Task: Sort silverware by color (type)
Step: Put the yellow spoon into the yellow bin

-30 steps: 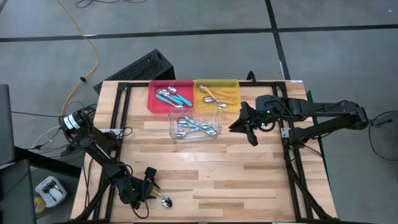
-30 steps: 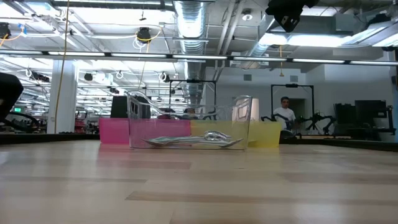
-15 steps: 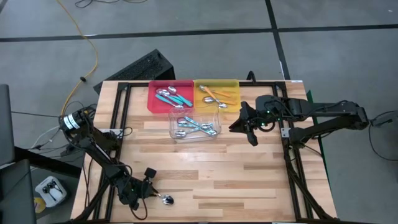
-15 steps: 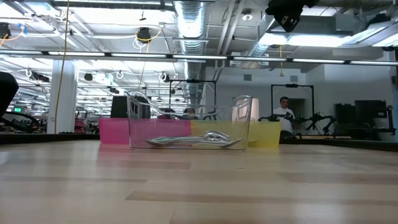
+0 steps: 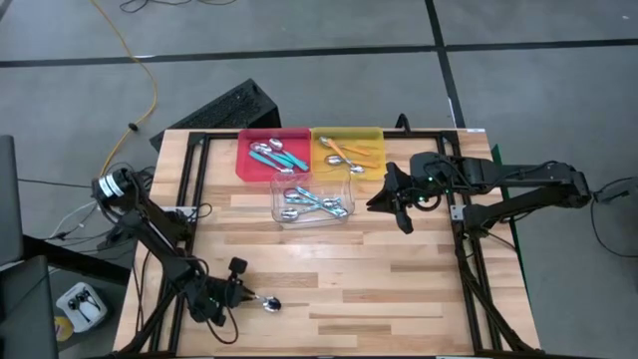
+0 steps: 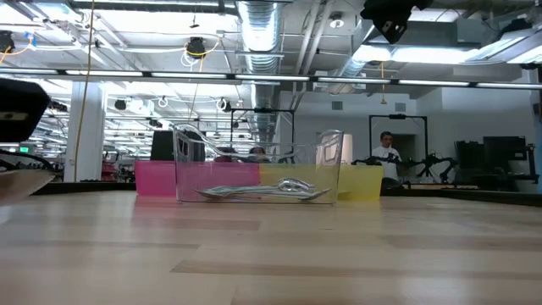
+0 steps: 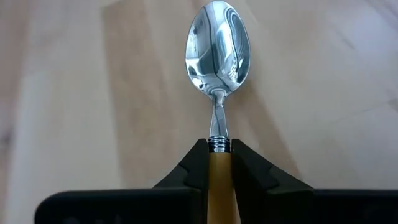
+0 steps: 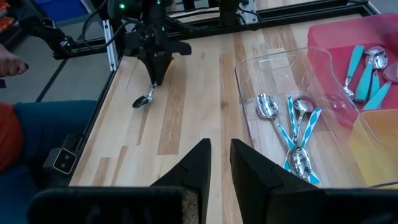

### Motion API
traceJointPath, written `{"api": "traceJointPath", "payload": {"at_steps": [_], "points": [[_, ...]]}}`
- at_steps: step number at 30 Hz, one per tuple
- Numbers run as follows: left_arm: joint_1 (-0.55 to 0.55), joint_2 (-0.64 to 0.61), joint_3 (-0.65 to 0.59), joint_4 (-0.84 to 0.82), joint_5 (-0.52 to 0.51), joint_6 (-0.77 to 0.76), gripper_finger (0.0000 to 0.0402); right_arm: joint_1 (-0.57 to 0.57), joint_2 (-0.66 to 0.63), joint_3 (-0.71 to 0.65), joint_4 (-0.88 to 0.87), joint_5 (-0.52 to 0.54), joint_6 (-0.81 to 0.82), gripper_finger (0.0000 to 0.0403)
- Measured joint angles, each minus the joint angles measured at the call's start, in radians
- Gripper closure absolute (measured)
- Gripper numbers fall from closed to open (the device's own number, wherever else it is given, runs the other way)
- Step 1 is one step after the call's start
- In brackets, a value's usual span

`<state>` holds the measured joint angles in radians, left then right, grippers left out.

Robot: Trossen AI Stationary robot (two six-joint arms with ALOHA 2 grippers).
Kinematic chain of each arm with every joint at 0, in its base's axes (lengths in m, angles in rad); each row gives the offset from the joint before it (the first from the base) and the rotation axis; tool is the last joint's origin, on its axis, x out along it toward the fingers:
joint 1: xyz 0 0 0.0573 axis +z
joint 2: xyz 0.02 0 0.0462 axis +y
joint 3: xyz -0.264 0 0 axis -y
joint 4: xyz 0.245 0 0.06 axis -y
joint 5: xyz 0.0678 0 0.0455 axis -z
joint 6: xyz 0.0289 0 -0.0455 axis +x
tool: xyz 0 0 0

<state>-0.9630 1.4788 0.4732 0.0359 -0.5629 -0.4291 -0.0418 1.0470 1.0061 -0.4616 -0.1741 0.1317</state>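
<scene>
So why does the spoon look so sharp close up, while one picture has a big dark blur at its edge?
In the left wrist view the spoon is crisp, its bowl mirroring the surroundings; the left gripper is shut on its orange handle. In the low view a dark blurred shape sits too near the lens; the clear tray glints.

Grey floor (image 5: 299, 40), yellow cable (image 5: 135, 60), exposed ceiling ducts (image 6: 262, 25).

red tray (image 5: 257, 162) | yellow tray (image 5: 367, 135) | clear tray (image 5: 282, 212) | person (image 6: 388, 155) in background
</scene>
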Motion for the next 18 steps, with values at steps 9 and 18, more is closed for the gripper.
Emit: {"api": "traceJointPath", "payload": {"at_steps": [9, 18], "points": [[0.013, -0.199, 0.001, -0.153, -0.129, -0.029, 0.0376, 0.0, 0.012, 0.0, 0.074, 0.025, -0.006, 0.0316], [0.123, -0.385, 0.002, -0.217, -0.188, 0.042, 0.0376, 0.0, 0.036, -0.001, 0.201, 0.106, -0.083, 0.0316]]}}
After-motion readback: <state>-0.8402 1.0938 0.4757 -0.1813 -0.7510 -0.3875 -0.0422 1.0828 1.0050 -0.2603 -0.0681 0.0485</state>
